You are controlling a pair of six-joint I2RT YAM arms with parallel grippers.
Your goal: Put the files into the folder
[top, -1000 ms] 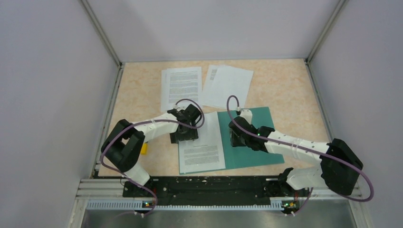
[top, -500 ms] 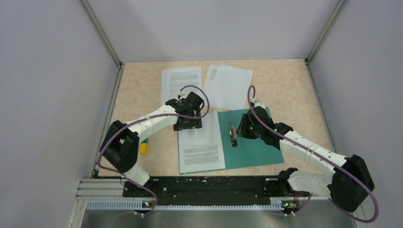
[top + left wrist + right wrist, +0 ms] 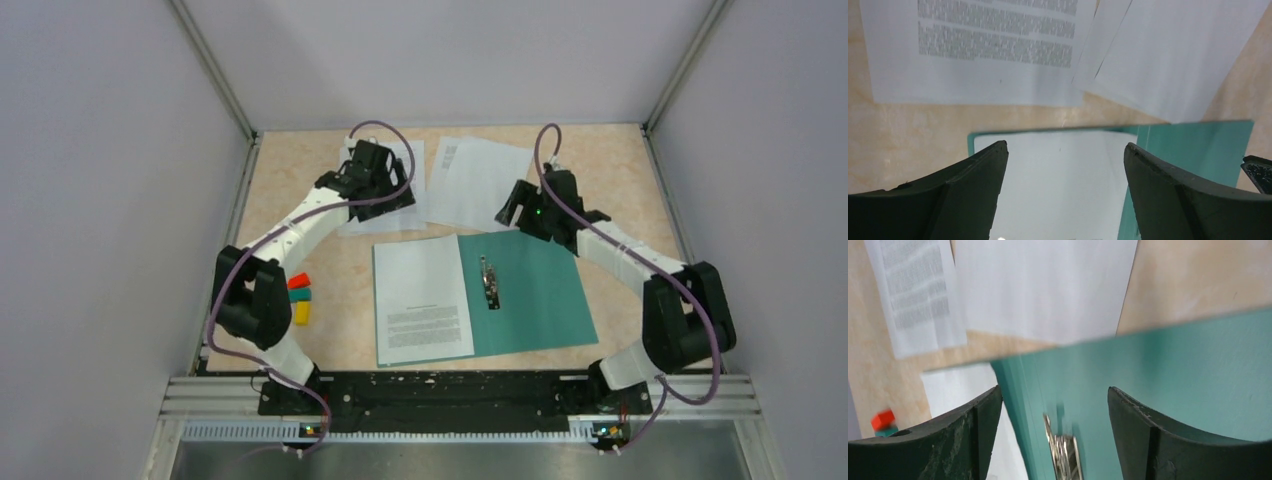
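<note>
1. Top view: the thin teal folder [image 3: 535, 300] lies open and flat on the mottled beige tabletop [image 3: 620, 180], close to the arms' bases. A slim metal fastener [image 3: 489, 283] runs along its spine. One white printed sheet [image 3: 425, 300] lies on its left half. The other files [image 3: 485, 180], loose rectangular sheets, lie beyond it at the far side. The left gripper [image 3: 378, 190] hangs over the far-left sheets, and the right gripper [image 3: 518, 212] is near the folder's far edge. Small red, teal and yellow blocks [image 3: 299, 298] sit at the left.
2. Left wrist: the dark, matte, curved fingers [image 3: 973, 190] stand wide apart with nothing between them. Below them are a text-covered sheet, blank sheets and the folder's far edge.
3. Right wrist: this gripper's fingers [image 3: 1148, 435] are also spread and grip nothing. They are above the folder's smooth teal face and the shiny, blurred fastener.
</note>
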